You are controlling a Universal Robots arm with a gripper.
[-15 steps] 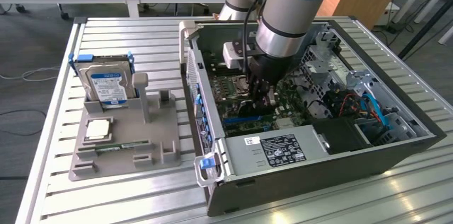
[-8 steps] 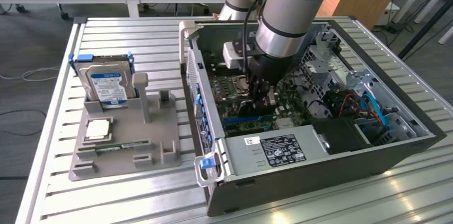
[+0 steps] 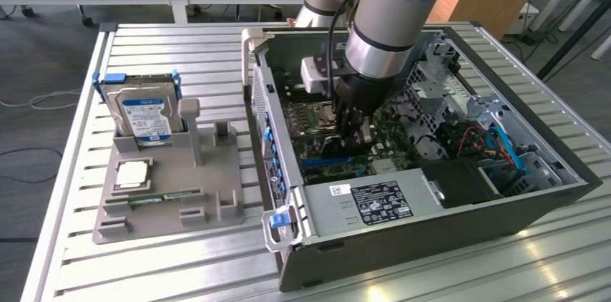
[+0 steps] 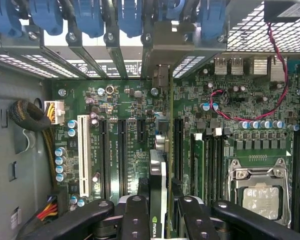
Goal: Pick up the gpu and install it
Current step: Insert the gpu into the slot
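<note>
Inside the open computer case [image 3: 534, 205], my gripper [image 3: 348, 134] reaches down over the motherboard [image 3: 320, 134]. It is shut on the gpu [image 4: 157, 167], a thin dark card seen edge-on between the two black fingers [image 4: 135, 215]. A green logo marks the card close to the grip. The card runs from the gripper to the rear bracket openings [image 4: 160, 75] and stands on edge along the motherboard's [image 4: 125, 100] black expansion slots. In the exterior view the gpu [image 3: 336, 150] is a dark shape under the gripper. I cannot tell whether it sits in a slot.
Left of the case, a grey holder [image 3: 214, 173] carries a silver blue-labelled hard drive [image 3: 143, 112], a CPU chip [image 3: 131, 173] and a green RAM stick [image 3: 157, 200]. The power supply [image 3: 382, 202] fills the case's near corner. A white slot [image 4: 83, 150], CPU socket [image 4: 260, 195] and red wire [image 4: 275, 100] flank the card.
</note>
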